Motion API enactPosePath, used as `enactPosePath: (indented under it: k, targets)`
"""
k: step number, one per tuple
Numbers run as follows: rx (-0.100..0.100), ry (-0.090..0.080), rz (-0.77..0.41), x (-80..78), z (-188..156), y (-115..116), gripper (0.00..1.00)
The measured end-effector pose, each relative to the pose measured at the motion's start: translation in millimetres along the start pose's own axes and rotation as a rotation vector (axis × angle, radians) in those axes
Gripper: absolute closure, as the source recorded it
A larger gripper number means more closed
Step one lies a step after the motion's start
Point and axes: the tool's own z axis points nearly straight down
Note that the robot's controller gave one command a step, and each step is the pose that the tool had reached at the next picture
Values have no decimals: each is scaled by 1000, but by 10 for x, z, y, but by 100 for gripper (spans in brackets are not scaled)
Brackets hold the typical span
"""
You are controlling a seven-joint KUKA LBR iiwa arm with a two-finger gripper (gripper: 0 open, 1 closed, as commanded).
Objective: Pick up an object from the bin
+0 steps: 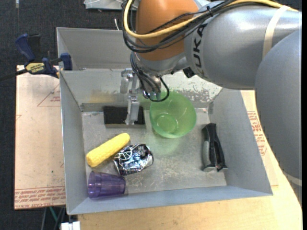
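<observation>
My gripper (133,114) hangs under the orange wrist cover at the back of the bin, its lower end over a flat black block (114,115) that lies against the back wall. Whether it touches the block I cannot tell. Just right of the gripper stands a translucent green bowl (173,116), upright and empty. Nothing shows in the gripper's grasp.
A yellow corn cob (108,149) lies front left beside a crumpled black-and-silver wrapper (133,159). In the front left corner a purple cup (105,184) lies on its side. Near the right wall lies a black clip-like tool (212,147). The arm overhangs the bin's back right.
</observation>
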Motion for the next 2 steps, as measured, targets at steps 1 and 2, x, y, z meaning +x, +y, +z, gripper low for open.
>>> enactPosePath:
  k: [1, 2]
  targets:
    - [0, 0, 0, 0, 0, 0, 0]
    - [0, 4, -63, 429, 613, 154, 0]
